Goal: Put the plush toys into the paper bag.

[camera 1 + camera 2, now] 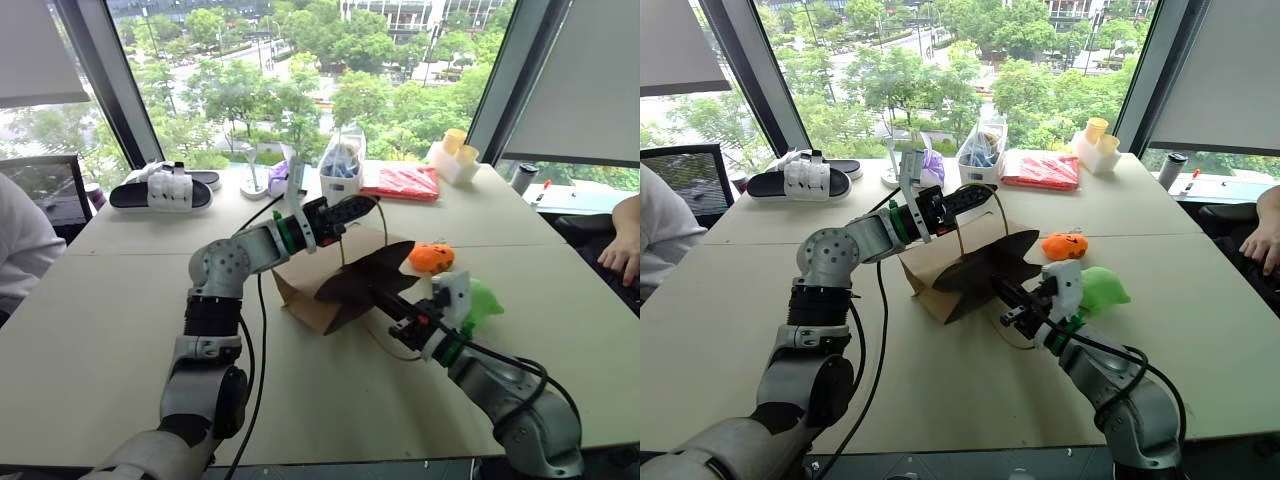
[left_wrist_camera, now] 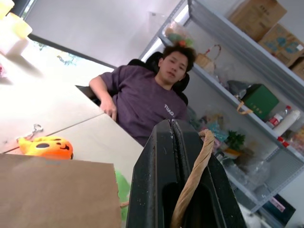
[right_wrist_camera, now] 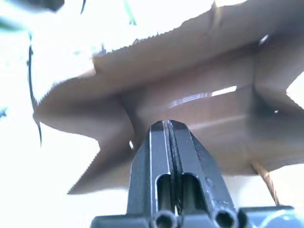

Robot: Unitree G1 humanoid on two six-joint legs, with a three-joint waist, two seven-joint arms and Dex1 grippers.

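The brown paper bag (image 1: 305, 290) lies tilted at the table's middle, its dark mouth facing right. My left gripper (image 1: 365, 207) is above the bag, shut on its beige loop handle (image 2: 194, 175). At the near edge of the mouth my right gripper (image 1: 383, 298) is shut, its tips by the bag's rim (image 3: 190, 80), holding nothing. The orange pumpkin-like plush toy (image 1: 431, 257) sits on the table just right of the mouth. A green plush toy (image 1: 482, 303) lies behind my right wrist, partly hidden by it.
Along the far edge stand black-and-white slippers (image 1: 165, 190), a purple bag (image 1: 280, 178), a clear plastic bag (image 1: 342, 165), a red packet (image 1: 405, 183) and a white holder with yellow cups (image 1: 453, 155). A person's hand (image 1: 625, 255) rests at the right edge, and a sleeve (image 1: 20, 240) shows at the left.
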